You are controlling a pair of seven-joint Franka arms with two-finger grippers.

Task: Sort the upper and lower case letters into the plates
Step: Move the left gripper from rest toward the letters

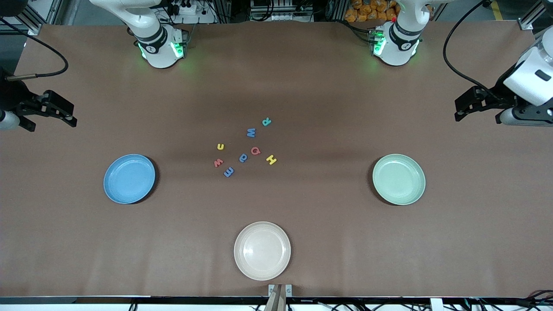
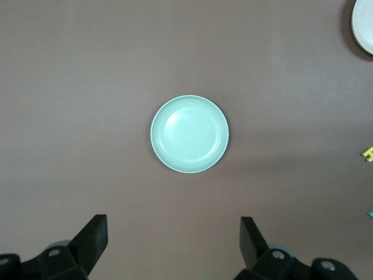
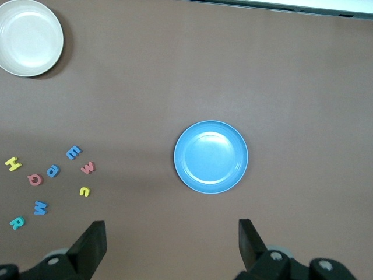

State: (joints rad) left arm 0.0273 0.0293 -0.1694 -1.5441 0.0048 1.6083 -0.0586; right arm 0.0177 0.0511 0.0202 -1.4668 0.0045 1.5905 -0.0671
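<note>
Front view, blue plate (image 1: pixel 129 179), mint plate (image 1: pixel 398 179), both bare, left pincer (image 2: pixel 173 236) and right pincer (image 3: pixel 172 236) wide.

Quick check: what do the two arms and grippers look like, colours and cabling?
Both arms are glossy white with black joint bands and green lights glowing at the bases. The left gripper and right gripper are matte black, each with two blocky fingers. Black cables loop to both wrists.

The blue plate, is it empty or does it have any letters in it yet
Empty. The blue plate shows a bare inside in front and right wrist views; the letters lie on the table.
</note>
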